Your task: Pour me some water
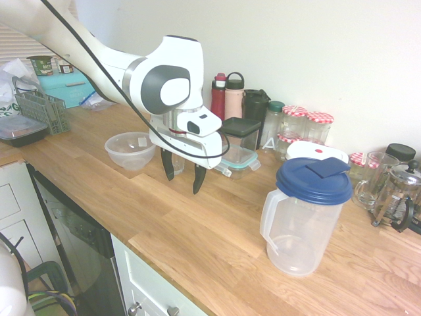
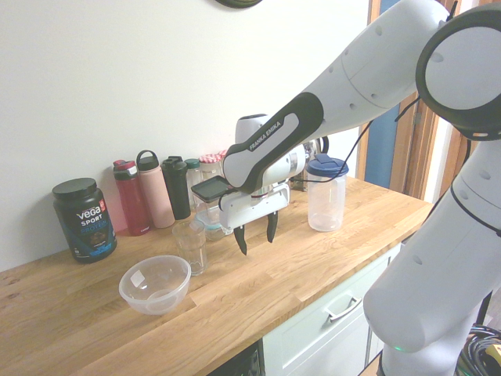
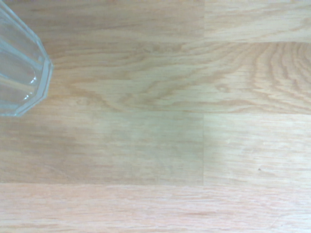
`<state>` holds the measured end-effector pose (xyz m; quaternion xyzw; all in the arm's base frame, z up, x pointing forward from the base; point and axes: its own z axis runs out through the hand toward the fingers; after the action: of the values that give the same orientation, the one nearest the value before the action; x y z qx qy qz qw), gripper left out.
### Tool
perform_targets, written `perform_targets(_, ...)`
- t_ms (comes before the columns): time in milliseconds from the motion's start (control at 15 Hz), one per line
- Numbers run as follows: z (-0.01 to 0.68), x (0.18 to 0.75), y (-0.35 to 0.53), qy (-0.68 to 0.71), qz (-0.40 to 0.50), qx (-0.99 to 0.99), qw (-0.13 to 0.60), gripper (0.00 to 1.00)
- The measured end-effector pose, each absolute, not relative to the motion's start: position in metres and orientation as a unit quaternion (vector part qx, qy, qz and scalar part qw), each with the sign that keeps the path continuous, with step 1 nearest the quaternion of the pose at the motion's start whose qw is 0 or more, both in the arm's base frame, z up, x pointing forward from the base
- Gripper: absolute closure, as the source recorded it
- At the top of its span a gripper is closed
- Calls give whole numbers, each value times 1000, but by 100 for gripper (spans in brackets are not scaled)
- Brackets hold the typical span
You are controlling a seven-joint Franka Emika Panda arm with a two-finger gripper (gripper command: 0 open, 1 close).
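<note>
A clear plastic pitcher (image 1: 302,224) with a blue lid (image 1: 314,179) stands on the wooden counter, also seen in the second exterior view as the pitcher (image 2: 326,196). A clear faceted glass (image 2: 190,245) stands upright next to a clear bowl (image 2: 155,283). The glass's base shows at the wrist picture's edge. My gripper (image 1: 183,182) hangs open and empty a little above the counter, between glass and pitcher, close beside the glass. In the second exterior view the gripper (image 2: 257,243) points straight down. In the first exterior view the gripper mostly hides the glass.
Bottles (image 1: 225,95), lidded jars (image 1: 295,125) and food containers (image 1: 238,158) line the back wall. A French press (image 1: 398,194) and glass mug (image 1: 371,178) stand behind the pitcher. A black tub (image 2: 84,219) stands at the far end, a grey crate (image 1: 43,108) beyond the bowl (image 1: 130,150).
</note>
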<state>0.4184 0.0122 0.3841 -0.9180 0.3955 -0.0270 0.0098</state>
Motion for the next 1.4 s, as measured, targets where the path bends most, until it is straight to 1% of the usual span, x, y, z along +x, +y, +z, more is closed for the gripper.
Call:
perform_targets(200, 391, 422, 10, 396, -31, -917, 12, 0)
perform_targets(333, 417, 429, 3, 399, -34, -916, 15, 0)
perform_targets(467, 459, 427, -10, 403, -40, -914, 19, 0)
perform_targets(667, 519, 401, -40, 423, -49, -904, 21, 0)
perform_targets(867, 555, 365, -90, 448, -76, -890, 36, 0)
perform_targets(1067, 551, 329, -142, 472, -94, -875, 48, 0)
perform_targets(1400, 535, 279, -183, 496, -114, -860, 39, 0)
